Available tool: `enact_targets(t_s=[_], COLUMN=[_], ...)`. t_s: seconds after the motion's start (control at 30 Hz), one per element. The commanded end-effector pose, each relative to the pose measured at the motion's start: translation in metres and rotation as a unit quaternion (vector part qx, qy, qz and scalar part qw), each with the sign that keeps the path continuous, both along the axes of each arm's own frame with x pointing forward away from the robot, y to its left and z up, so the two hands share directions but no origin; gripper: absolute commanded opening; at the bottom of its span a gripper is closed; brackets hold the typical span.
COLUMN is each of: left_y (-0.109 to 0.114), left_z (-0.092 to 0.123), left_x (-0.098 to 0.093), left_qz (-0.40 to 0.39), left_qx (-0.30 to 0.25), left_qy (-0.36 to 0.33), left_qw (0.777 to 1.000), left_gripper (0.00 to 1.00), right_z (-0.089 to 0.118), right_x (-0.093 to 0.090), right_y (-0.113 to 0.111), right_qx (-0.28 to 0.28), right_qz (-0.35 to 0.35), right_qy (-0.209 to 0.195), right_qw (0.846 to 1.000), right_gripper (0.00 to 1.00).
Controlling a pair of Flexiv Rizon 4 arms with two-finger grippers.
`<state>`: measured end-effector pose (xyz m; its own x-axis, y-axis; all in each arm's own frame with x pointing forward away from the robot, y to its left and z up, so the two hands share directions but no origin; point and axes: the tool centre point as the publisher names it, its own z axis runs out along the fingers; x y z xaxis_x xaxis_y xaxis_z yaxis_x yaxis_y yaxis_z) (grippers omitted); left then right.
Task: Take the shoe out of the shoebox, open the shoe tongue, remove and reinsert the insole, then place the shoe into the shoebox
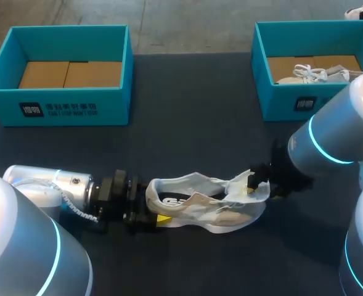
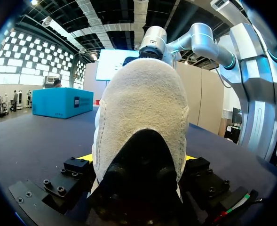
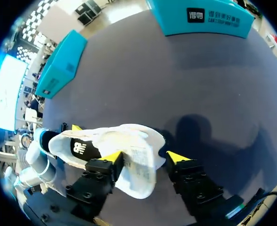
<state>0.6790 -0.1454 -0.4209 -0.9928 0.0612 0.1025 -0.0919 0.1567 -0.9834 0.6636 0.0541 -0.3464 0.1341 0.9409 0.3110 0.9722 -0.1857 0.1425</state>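
Head view: our left gripper (image 1: 151,208) clamps the shoe (image 1: 212,213) by its heel.
Our right gripper (image 3: 144,157) gapes wide around the tongue (image 3: 138,141); left fingertips (image 2: 85,157) mostly hidden.

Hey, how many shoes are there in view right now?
2. One white shoe lies on the table, heel in the left gripper; the other shoe sits in the right teal shoebox, partly hidden. The left shoebox shows only cardboard.

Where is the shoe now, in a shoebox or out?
Out: the shoe lies on the table, its heel in the left pincer.
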Motion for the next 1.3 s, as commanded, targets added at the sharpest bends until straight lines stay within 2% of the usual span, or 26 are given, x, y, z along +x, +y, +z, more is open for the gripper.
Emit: enact_targets(t_s=[0.03, 0.17, 0.27, 0.67, 0.73, 0.83, 0.9, 0.97, 1.0, 1.03, 1.07, 1.23, 1.3], left_y=[0.002, 0.002, 0.002, 0.002, 0.002, 0.002, 0.002, 0.002, 0.002, 0.002, 0.002, 0.002, 0.002], left_z=[-0.003, -0.003, -0.003, -0.003, -0.003, -0.003, -0.003, -0.003, -0.003, -0.003, -0.003, -0.003, -0.003], left_x=[-0.001, -0.001, -0.001, -0.001, -0.001, -0.001, -0.001, -0.001, -0.001, -0.001, -0.001, -0.001, -0.001], left_qz=[0.001, 0.001, 0.001, 0.001, 0.001, 0.001, 0.001, 0.001, 0.001, 0.001, 0.001, 0.001, 0.001], left_qx=[0.001, 0.001, 0.001, 0.001, 0.001, 0.001, 0.001, 0.001, 0.001, 0.001, 0.001, 0.001, 0.001], left_qy=[0.0, 0.0, 0.0, 0.0, 0.0, 0.0, 0.0, 0.0, 0.0, 0.0, 0.0, 0.0, 0.0], left_qw=[1.0, 1.0, 1.0, 1.0, 1.0, 1.0, 1.0, 1.0, 1.0, 1.0, 1.0, 1.0, 1.0], left_gripper=[0.0, 0.0, 0.0, 0.0, 0.0, 0.0, 0.0, 0.0, 0.0, 0.0, 0.0, 0.0, 0.0], right_z=[0.036, 0.055, 0.073, 0.126, 0.134, 0.142, 0.146, 0.149, 0.151, 0.152, 0.153, 0.156, 0.155], right_x=[-0.005, -0.006, -0.007, -0.008, -0.006, -0.004, -0.003, -0.002, -0.001, -0.001, -0.001, -0.002, -0.003], right_y=[0.004, 0.011, 0.02, 0.059, 0.068, 0.084, 0.093, 0.101, 0.105, 0.108, 0.11, 0.12, 0.123], right_qx=[-0.072, -0.105, -0.136, -0.238, -0.251, -0.276, -0.286, -0.295, -0.298, -0.301, -0.301, -0.304, -0.292], right_qz=[-0.014, -0.018, -0.018, 0.013, 0.031, 0.065, 0.088, 0.108, 0.116, 0.125, 0.137, 0.195, 0.237], right_qy=[0.022, 0.024, 0.024, 0.026, 0.023, 0.021, 0.017, 0.015, 0.014, 0.01, 0.005, -0.013, -0.037], right_qw=[0.997, 0.994, 0.99, 0.971, 0.967, 0.959, 0.954, 0.949, 0.947, 0.945, 0.944, 0.932, 0.926], right_gripper=[0.71, 0.74, 0.73, 0.67, 0.62, 0.44, 0.41, 0.29, 0.26, 0.16, 0.02, 0.0, 0.0])
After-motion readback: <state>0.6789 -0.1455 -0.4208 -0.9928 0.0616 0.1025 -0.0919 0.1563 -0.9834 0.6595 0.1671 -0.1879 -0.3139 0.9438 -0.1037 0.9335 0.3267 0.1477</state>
